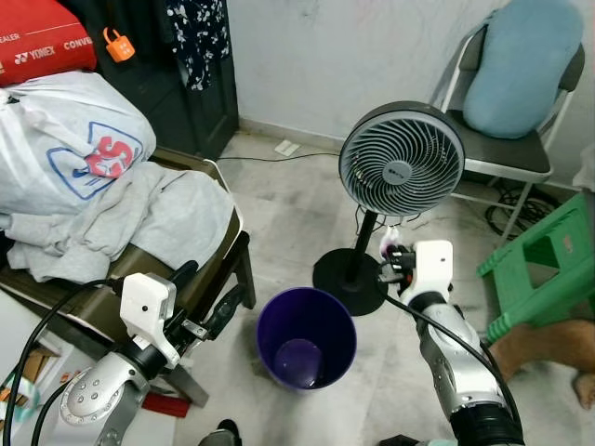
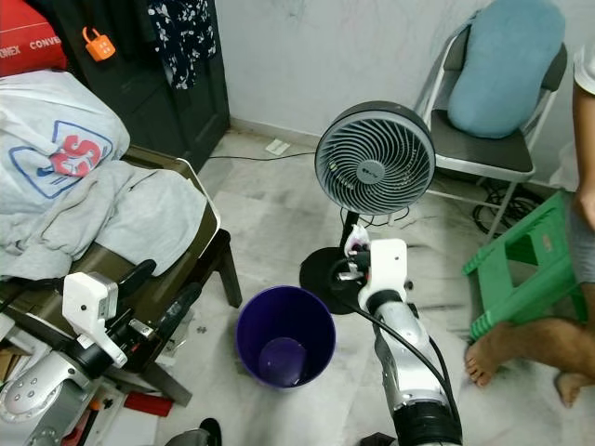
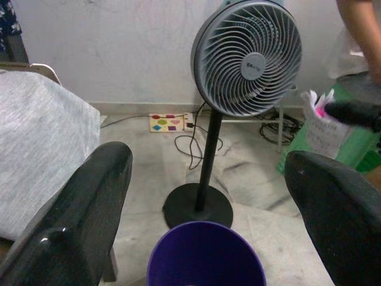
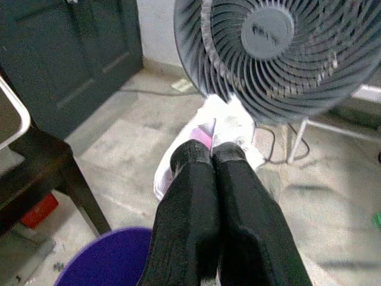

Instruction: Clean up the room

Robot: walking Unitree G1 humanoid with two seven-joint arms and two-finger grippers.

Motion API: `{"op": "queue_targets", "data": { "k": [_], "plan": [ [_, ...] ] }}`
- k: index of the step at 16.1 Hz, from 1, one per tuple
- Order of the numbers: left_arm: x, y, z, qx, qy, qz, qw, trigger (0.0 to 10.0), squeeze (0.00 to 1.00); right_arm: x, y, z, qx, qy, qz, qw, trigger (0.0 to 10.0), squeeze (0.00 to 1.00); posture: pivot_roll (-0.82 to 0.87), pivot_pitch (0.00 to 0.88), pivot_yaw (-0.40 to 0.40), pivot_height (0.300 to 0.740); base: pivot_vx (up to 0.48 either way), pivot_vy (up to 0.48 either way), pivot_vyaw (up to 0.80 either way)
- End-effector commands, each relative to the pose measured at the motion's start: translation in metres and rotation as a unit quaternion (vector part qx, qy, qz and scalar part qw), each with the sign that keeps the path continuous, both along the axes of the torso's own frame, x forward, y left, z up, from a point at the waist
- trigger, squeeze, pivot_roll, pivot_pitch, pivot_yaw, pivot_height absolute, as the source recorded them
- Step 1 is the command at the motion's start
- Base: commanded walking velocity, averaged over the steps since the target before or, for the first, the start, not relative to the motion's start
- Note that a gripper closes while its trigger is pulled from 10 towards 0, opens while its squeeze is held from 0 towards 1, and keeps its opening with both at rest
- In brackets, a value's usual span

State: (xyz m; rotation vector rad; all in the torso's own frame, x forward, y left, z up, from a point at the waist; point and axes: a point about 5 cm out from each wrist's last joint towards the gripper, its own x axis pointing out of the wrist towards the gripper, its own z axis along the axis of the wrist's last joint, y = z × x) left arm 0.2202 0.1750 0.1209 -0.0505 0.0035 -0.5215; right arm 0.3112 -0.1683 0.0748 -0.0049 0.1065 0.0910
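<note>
A purple bin (image 1: 307, 336) stands open on the floor in front of me, dark and empty-looking inside. My right gripper (image 1: 390, 268) hovers just right of the bin's rim, by the fan's base. It is shut on a crumpled white and pink wrapper (image 4: 202, 128), which sticks out past the fingertips (image 4: 190, 156). My left gripper (image 1: 212, 295) is open with nothing between its fingers. It hangs to the left of the bin, beside the low table, and points towards the bin (image 3: 205, 256).
A grey pedestal fan (image 1: 402, 160) stands right behind the bin, its cable trailing on the floor. A low dark table (image 1: 232, 255) piled with grey clothes and a plastic bag is on the left. On the right are a green stool (image 1: 548, 265), a person's foot (image 1: 548, 342) and a chair (image 1: 507, 158).
</note>
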Motion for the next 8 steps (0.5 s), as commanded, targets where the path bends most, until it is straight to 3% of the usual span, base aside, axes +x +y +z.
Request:
{"op": "queue_targets", "data": {
  "k": [1, 5, 8],
  "plan": [
    [-0.004, -0.005, 0.003, 0.004, 0.002, -0.017, 1.000, 10.0, 0.00, -0.004, -0.006, -0.008, -0.006, 0.011, -0.010, 1.000, 10.0, 0.00, 0.04, 0.205, -0.007, 0.740, 0.000, 0.000, 0.00],
    [-0.007, -0.016, 0.008, 0.006, 0.002, -0.037, 0.999, 10.0, 0.00, -0.013, -0.016, -0.039, -0.019, 0.066, -0.028, 0.997, 10.0, 0.00, 0.07, 0.252, 0.021, 0.740, 0.000, 0.000, 0.00],
    [-0.016, -0.016, 0.013, 0.012, 0.008, -0.027, 1.000, 10.0, 0.00, -0.014, -0.013, -0.051, -0.017, 0.084, -0.027, 0.996, 10.0, 0.00, 0.12, 0.298, 0.052, 0.740, 0.000, 0.000, 0.00]
  ]
}}
